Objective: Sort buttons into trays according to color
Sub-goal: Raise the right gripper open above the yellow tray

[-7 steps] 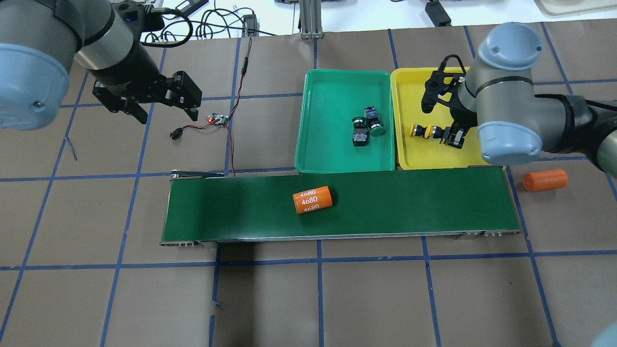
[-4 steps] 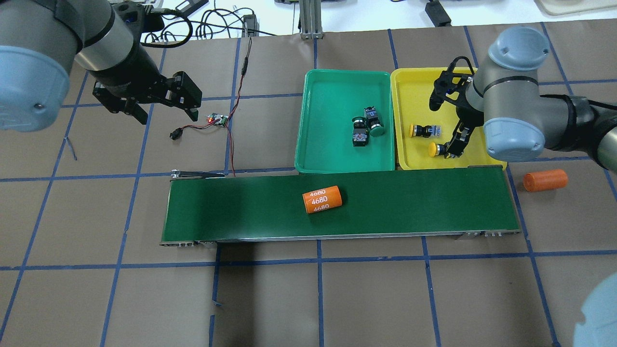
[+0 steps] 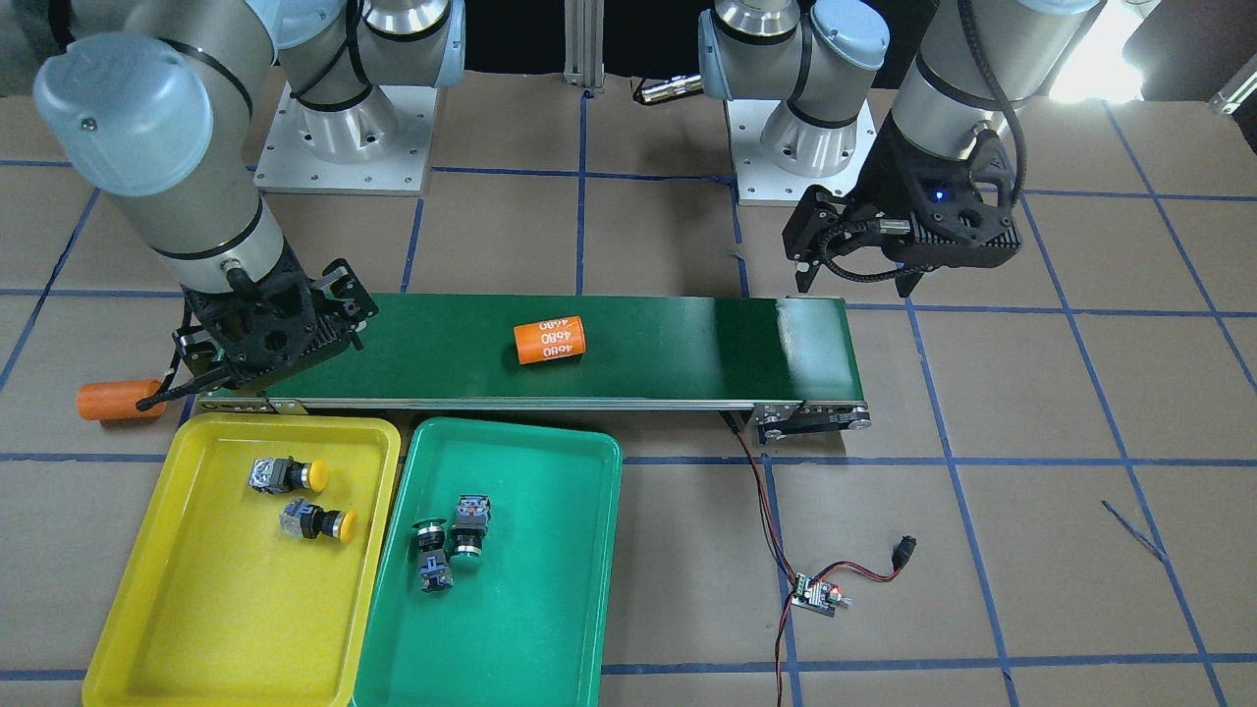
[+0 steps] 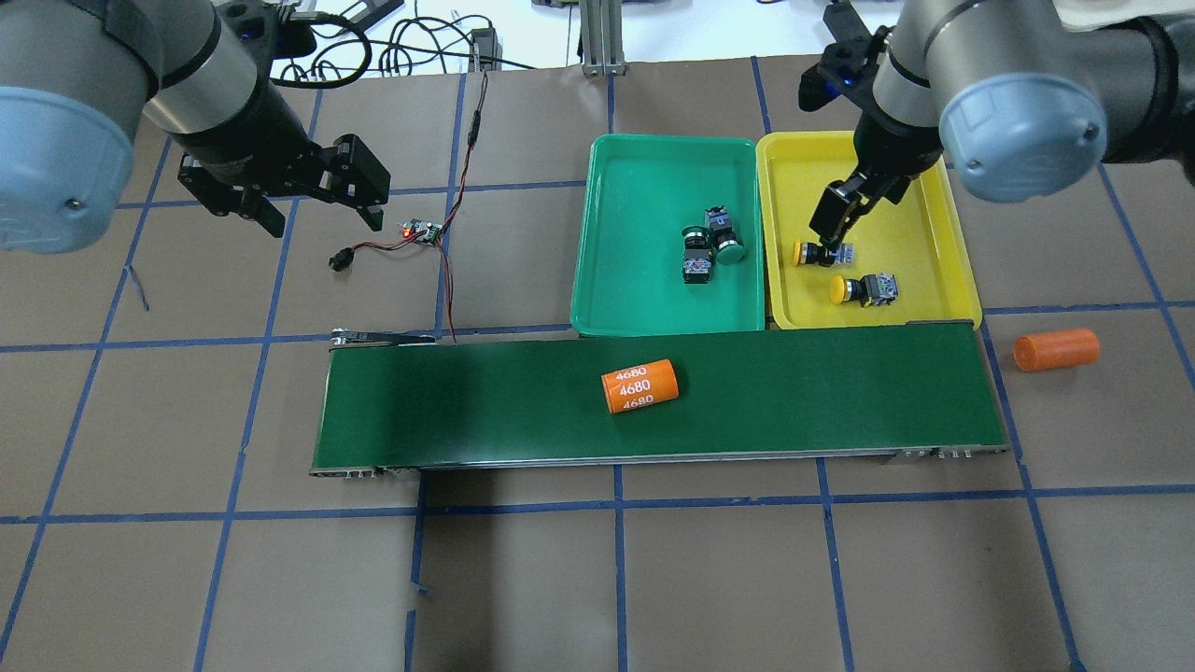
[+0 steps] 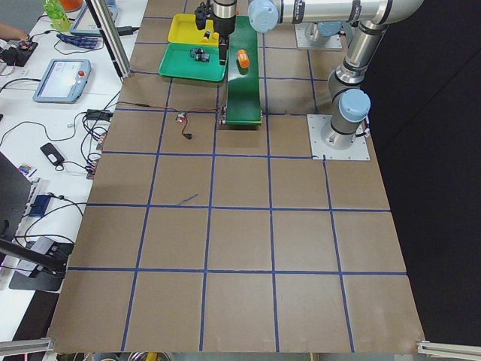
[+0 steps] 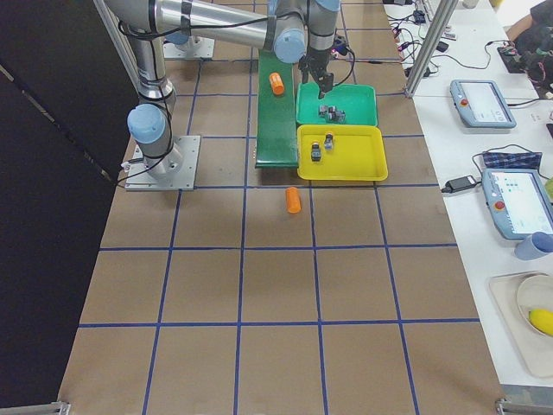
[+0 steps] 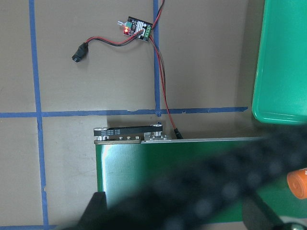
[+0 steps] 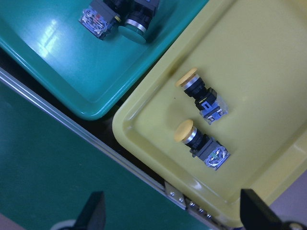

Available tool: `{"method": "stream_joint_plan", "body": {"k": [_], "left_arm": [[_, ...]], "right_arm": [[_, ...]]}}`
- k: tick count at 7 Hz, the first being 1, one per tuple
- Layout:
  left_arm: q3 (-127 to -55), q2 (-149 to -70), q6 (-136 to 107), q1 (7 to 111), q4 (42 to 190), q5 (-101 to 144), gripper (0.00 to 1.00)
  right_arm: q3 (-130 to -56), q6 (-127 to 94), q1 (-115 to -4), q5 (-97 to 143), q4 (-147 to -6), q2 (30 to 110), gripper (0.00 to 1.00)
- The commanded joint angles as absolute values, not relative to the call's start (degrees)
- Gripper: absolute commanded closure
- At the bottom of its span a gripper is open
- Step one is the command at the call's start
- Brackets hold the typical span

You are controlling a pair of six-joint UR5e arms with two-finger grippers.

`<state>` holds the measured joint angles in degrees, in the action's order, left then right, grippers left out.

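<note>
Brown table top (image 5: 240, 241) gridded in blue tape lines (image 5: 301, 210); white side bench (image 5: 22, 113) along the left edge, bearing a tablet-like pendant (image 5: 63, 77) and loose cables (image 5: 94, 131); aluminium post (image 5: 109, 37) upper left; black backdrop (image 5: 443, 188) filling the right side.

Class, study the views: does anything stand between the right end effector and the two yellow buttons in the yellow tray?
Nothing visible does. The right end effector hangs open, raised clear of the yellow tray. The first yellow button and the second yellow button lie uncovered on the tray's floor, with nothing on top of them.
</note>
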<state>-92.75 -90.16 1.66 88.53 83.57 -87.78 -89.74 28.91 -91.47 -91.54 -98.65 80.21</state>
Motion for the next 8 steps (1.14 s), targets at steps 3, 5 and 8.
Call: {"method": "stream_joint_plan", "body": {"k": [3,5,8], "left_arm": [[-92.64,-90.09,1.49,88.59,84.02,-87.71,0.0],[-92.81,-90.0,1.49,88.59,83.67,-87.8,0.0],[-92.81,-89.91,1.49,88.59,83.58,-87.89,0.0]], "right_arm": [[-82.08,-6.48,-92.99,-89.31,-82.28,85.93,0.0],[-83.14,-6.09,-92.2,-89.56,-79.36,88.31,0.0],[-83.5,-3.69,-91.4,-89.03,-79.62,88.77,0.0]]}}
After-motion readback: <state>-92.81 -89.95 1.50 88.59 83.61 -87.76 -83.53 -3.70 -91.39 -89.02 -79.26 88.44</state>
